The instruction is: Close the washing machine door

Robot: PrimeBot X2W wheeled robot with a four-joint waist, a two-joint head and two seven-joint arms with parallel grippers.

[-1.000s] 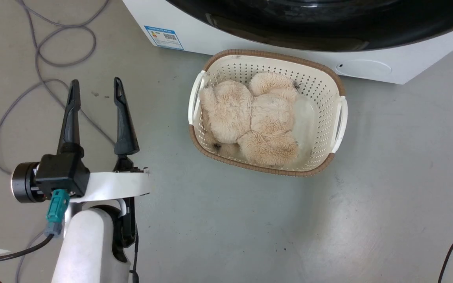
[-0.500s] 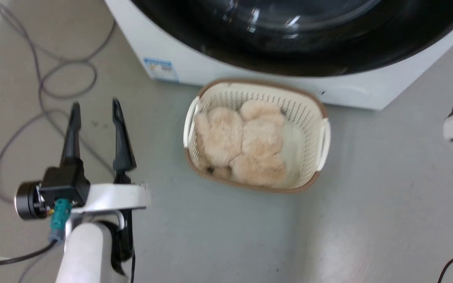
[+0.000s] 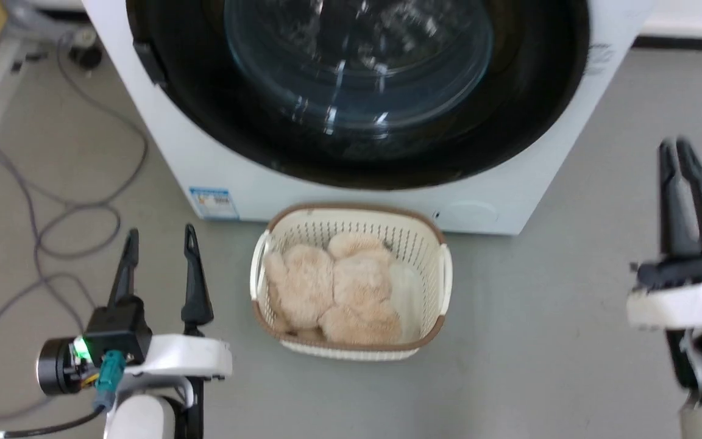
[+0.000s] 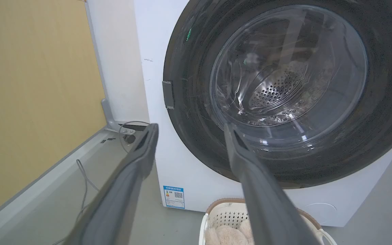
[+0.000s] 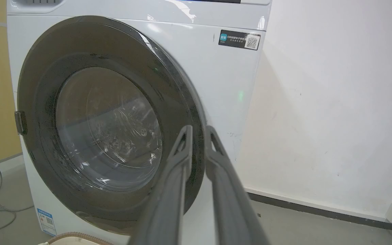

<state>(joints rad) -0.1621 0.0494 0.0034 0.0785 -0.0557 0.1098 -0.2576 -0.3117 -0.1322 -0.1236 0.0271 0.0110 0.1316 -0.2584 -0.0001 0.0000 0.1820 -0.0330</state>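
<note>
Right wrist view: door (image 5: 107,126) seemingly flush.

At back, washing machine (image 3: 171,140), door (image 3: 357,79) on its front; just before it, basket (image 3: 357,235) holding plush toy (image 3: 333,292); cables (image 3: 83,207) at left.

Grey floor (image 3: 570,341), white wall (image 5: 335,102), yellow panel (image 4: 29,102).

Glossy black washing machine door (image 3: 357,91) with clear glass, smooth white washing machine (image 3: 162,164); perforated cream plastic basket (image 3: 351,210), fluffy plush toy (image 3: 333,292) inside; my left gripper (image 3: 161,231) looks matt dark.
</note>
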